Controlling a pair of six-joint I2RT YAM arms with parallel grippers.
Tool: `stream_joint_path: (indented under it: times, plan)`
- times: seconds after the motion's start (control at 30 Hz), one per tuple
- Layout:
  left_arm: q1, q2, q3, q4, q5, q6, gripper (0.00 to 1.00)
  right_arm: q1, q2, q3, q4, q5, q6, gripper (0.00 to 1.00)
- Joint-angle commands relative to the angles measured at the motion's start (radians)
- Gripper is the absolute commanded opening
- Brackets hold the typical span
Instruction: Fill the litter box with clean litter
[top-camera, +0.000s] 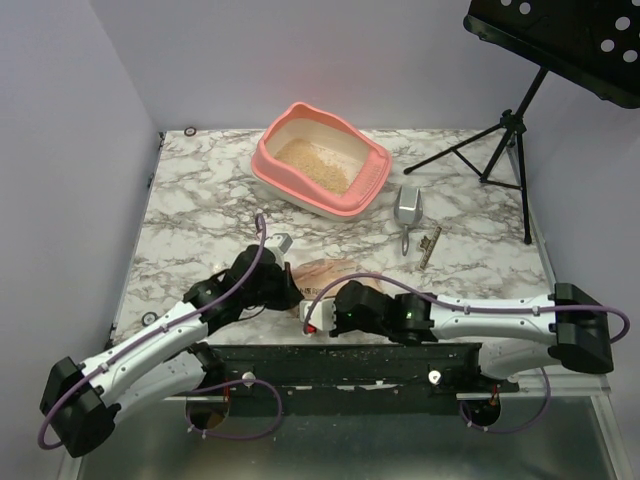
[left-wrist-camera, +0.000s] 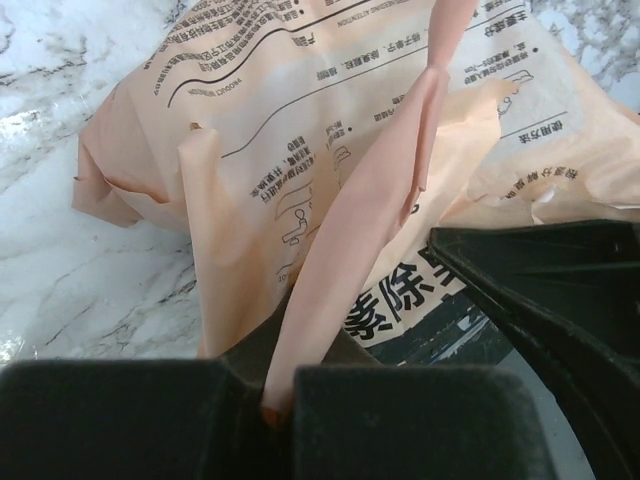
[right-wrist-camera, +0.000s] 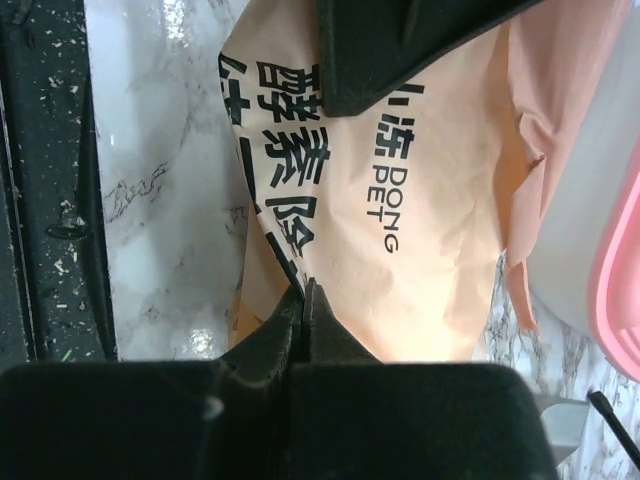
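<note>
Left tool (left-wrist-camera: 280, 395) fully closed, pinching a fold of the peach litter bag (top-camera: 325, 272) near the table (top-camera: 200, 220) front edge. Right tool (right-wrist-camera: 303, 300) closed at the bag's edge; grip unclear. Litter box (top-camera: 265, 160) far centre, clean litter (top-camera: 315, 165) inside.

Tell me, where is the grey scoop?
In the overhead view, the grey scoop lies on the marble table, just right of the pink litter box, beside a small brown object.

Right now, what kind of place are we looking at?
Probably a robot test bench, not a home: a marble-look table walled by plain panels, a litter box and scoop staged on it, a tripod stand beside.
</note>
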Motion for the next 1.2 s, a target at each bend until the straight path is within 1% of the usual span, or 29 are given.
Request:
stream_joint_path:
  times: [0.0, 0.03, 0.07, 0.13, 0.17, 0.2, 0.23, 0.3, 0.33, 0.37, 0.43, 0.47, 0.53, 0.6, 0.73, 0.83, 0.9, 1.07, 1.17]
  plan:
    - [0.023, -0.093, 0.039, -0.047, -0.056, 0.079, 0.09, -0.04, -0.03, 0.003, -0.076, 0.011, 0.012, 0.0]
    - [0.023, -0.127, 0.048, -0.05, -0.078, 0.097, 0.23, -0.054, -0.045, 0.011, -0.08, -0.021, 0.028, 0.0]
    - [0.023, -0.17, 0.059, -0.048, -0.104, 0.127, 0.31, -0.068, -0.062, 0.017, -0.082, -0.043, 0.047, 0.0]
    - [0.023, -0.25, 0.076, -0.024, -0.111, 0.197, 0.37, -0.114, -0.077, 0.054, -0.1, -0.086, 0.1, 0.01]
    - [0.023, -0.287, 0.08, -0.012, -0.142, 0.219, 0.41, -0.137, -0.074, 0.081, -0.114, -0.11, 0.128, 0.01]
    - [0.023, -0.32, 0.08, 0.005, -0.148, 0.243, 0.48, -0.161, -0.07, 0.106, -0.134, -0.133, 0.151, 0.01]
    - [0.023, -0.351, 0.071, 0.025, -0.148, 0.266, 0.52, -0.18, -0.059, 0.133, -0.148, -0.165, 0.166, 0.0]
    - [0.023, -0.406, 0.044, 0.079, -0.135, 0.291, 0.57, -0.211, -0.037, 0.178, -0.175, -0.218, 0.191, 0.01]
    - [0.022, -0.426, 0.022, 0.117, -0.122, 0.303, 0.58, -0.223, -0.024, 0.202, -0.192, -0.262, 0.203, 0.01]
    - [0.023, -0.44, 0.002, 0.16, -0.065, 0.315, 0.59, -0.241, -0.013, 0.228, -0.209, -0.299, 0.216, 0.01]
    - [0.023, -0.45, -0.039, 0.24, 0.003, 0.332, 0.61, -0.295, 0.006, 0.259, -0.232, -0.397, 0.239, 0.0]
    - [0.023, -0.448, -0.052, 0.28, 0.04, 0.346, 0.61, -0.321, 0.013, 0.272, -0.246, -0.443, 0.248, 0.01]
    - [0.022, -0.433, -0.07, 0.332, 0.071, 0.372, 0.62, -0.353, 0.03, 0.296, -0.281, -0.533, 0.257, 0.01]
    - [0.022, -0.393, -0.07, 0.37, 0.102, 0.412, 0.63, -0.367, 0.035, 0.301, -0.303, -0.587, 0.263, 0.0]
    - [0.013, -0.289, -0.044, 0.403, 0.172, 0.539, 0.7, -0.389, 0.024, 0.282, -0.303, -0.652, 0.289, 0.0]
    - [0.011, -0.229, -0.01, 0.378, 0.151, 0.663, 0.72, -0.393, 0.006, 0.255, -0.274, -0.672, 0.306, 0.0]
    - [0.01, -0.189, 0.011, 0.355, 0.169, 0.766, 0.72, -0.395, -0.013, 0.232, -0.24, -0.696, 0.32, 0.0]
    - [0.01, -0.135, 0.027, 0.38, 0.319, 0.886, 0.72, -0.438, -0.031, 0.2, -0.192, -0.758, 0.351, 0.0]
    - [0.007, -0.112, 0.027, 0.375, 0.422, 0.901, 0.73, -0.453, -0.024, 0.201, -0.194, -0.759, 0.366, 0.01]
